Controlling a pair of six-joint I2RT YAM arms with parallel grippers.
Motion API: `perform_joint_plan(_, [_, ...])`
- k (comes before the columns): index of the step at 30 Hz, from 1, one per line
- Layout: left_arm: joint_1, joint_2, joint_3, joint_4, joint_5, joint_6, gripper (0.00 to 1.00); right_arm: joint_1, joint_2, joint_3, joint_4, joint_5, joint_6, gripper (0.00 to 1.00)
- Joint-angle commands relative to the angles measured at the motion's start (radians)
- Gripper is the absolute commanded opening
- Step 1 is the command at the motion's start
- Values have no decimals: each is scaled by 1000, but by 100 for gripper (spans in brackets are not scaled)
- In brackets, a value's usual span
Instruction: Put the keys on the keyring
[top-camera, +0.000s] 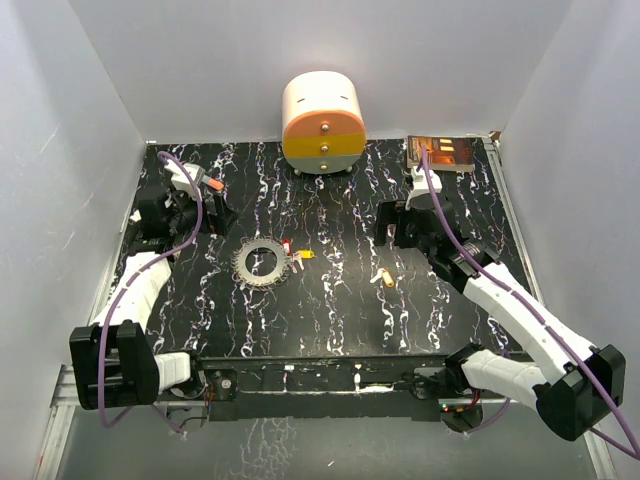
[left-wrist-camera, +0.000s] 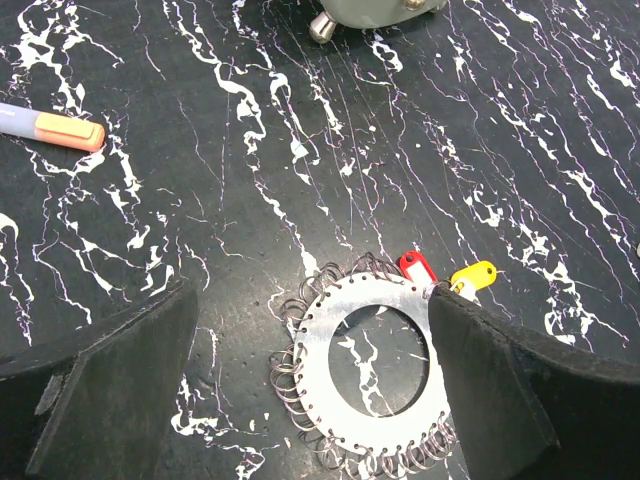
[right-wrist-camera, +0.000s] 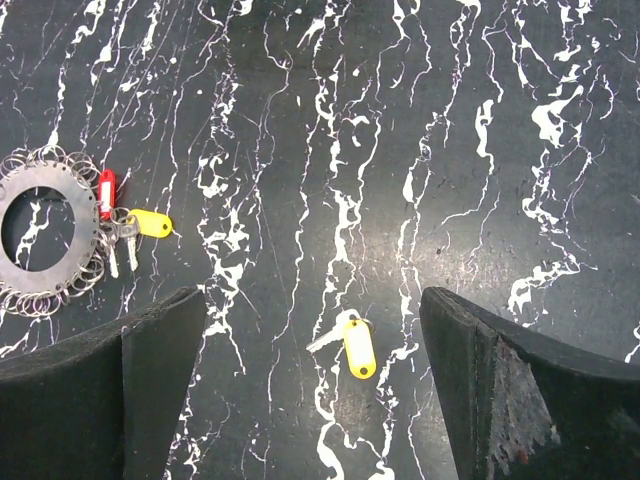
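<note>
Flat on the worktop (top-camera: 330, 320), left of centre: the keyring (top-camera: 246, 264), edged all round with small wire loops. At its right rim, side by side: a red key (left-wrist-camera: 415, 266) and a yellow key (left-wrist-camera: 473, 274), heads pointing away from the ring (hooked into a loop or only touching it, cannot tell). Further right, well apart from the ring and near the middle of the worktop: a loose key (right-wrist-camera: 358, 348) with a yellow head, lying alone.

Just to the far left of the ring: the left fingers (left-wrist-camera: 110, 390), spread wide and holding nothing. In their wrist view, frames the ring between the two tips, one tip covering part of the yellow key.

Right of centre, beyond the loose key: the right fingers (right-wrist-camera: 520, 390), likewise spread and empty. In their wrist view, shows the loose key between them.

At far left: an orange-tipped stick (left-wrist-camera: 55, 128). At the far edge, centre: a white, orange and yellow mini chest of drawers. In the far right corner: a flat box (top-camera: 440, 153).
</note>
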Motion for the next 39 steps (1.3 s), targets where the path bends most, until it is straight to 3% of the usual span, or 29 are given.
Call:
perform_joint_plan(1, [6, 1, -2, 19, 27, 0, 97, -1, -1, 20, 64, 5, 3, 98])
perform_joint_plan(14, [6, -2, 0, 15, 33, 1, 97, -2, -16, 7, 58, 17, -7, 99])
perform_joint_plan(19, [6, -3, 12, -4, 36, 10, 97, -2, -13, -21, 62, -56, -49, 99])
perform_joint_plan(24, [6, 22, 50, -90, 112, 88, 97, -1, -8, -67, 112, -227, -86, 97])
perform_joint_plan(27, [-3, 54, 83, -165, 143, 119, 97, 0, 20, -86, 152, -351, -87, 88])
perform_joint_plan(31, [-20, 55, 75, -186, 133, 155, 96, 18, 78, -110, 224, -479, -43, 65])
perform_joint_plan(36, [-24, 22, 34, -160, 108, 174, 96, 121, 160, -111, 317, -468, -22, 55])
perform_joint_plan(39, [-23, 20, 24, -159, 102, 178, 96, 229, 239, -71, 346, -410, -47, 54])
